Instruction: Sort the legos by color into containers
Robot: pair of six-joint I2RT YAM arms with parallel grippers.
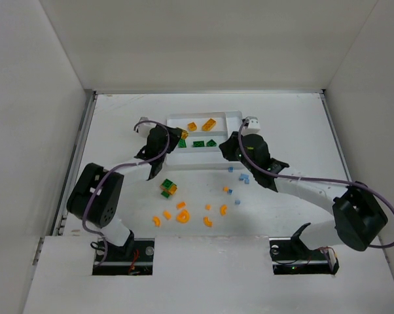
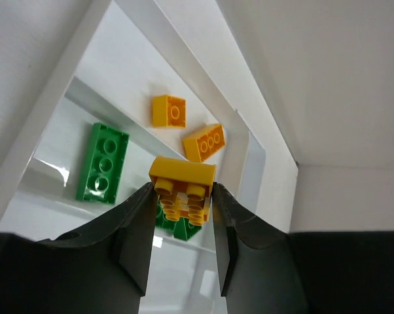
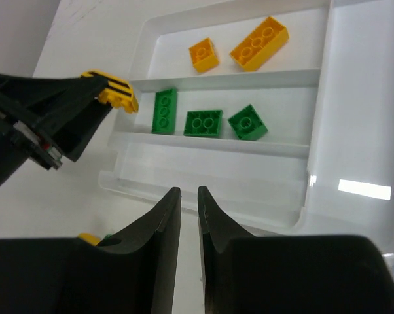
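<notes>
Now holding 1 yellow brick (image 2: 182, 175) in the left gripper (image 2: 182, 191) above the left end of the white tray (image 3: 318, 124).
Pinching that brick by 2 opposite sides, lifted clear of the tray floor. Hovering with the right gripper (image 3: 188, 191) over the tray's near edge, jaws drawn close with only a slim gap between them, gripping nothing. Already sorted in the far slot: 2 yellow bricks (image 3: 203, 54), lying apart from each other. Sorted in the middle slot: 3 green bricks (image 3: 203, 123) in a loose row. Still loose on the table (image 1: 302, 131), on the near side of the tray: a green-and-yellow stack (image 1: 167, 188) to the left, orange curved bits (image 1: 182, 214) nearest the arm bases, pale blue pieces (image 1: 243, 176) to the right.
</notes>
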